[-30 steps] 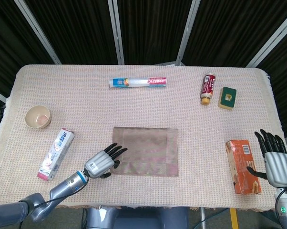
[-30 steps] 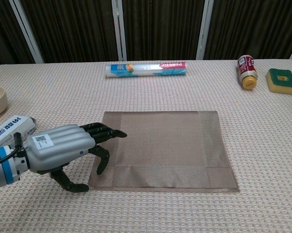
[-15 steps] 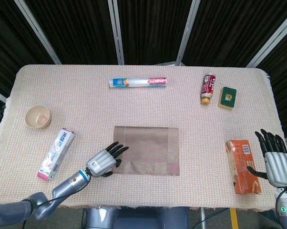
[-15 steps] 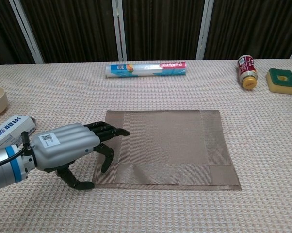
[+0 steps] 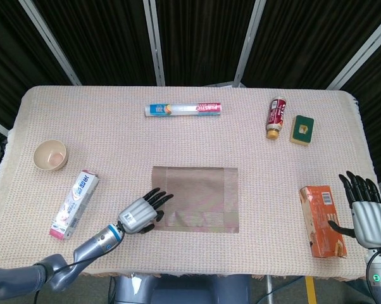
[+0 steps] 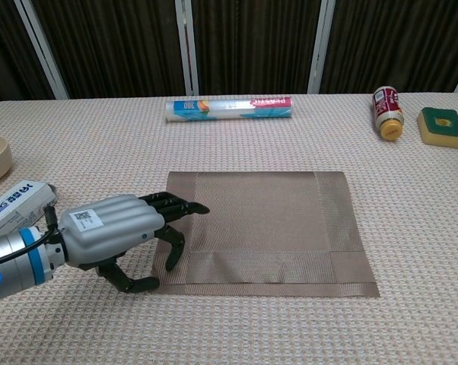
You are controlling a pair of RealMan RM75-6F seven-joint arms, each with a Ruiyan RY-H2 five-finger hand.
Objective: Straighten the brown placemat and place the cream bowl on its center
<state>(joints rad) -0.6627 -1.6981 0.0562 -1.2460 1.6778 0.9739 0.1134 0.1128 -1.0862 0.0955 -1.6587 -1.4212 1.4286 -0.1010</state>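
Fingers (image 6: 168, 207) of left hand (image 5: 142, 213) curled down, pressing on brown placemat (image 5: 197, 199) at its 8 o'clock corner, holding nothing. Right hand (image 5: 366, 212) open and idle at table's 4 o'clock. Straightening step in hand; mat looks almost square. Next: close thumb and finger on mat's left edge, adjust it, then reach to cream bowl (image 5: 50, 154) at 9 o'clock, carry to mat center.

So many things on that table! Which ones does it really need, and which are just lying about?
Needed:
brown placemat
cream bowl
left hand, on the placemat's edge

Lying about:
plastic wrap roll
toothpaste box
small bottle
sponge
orange box
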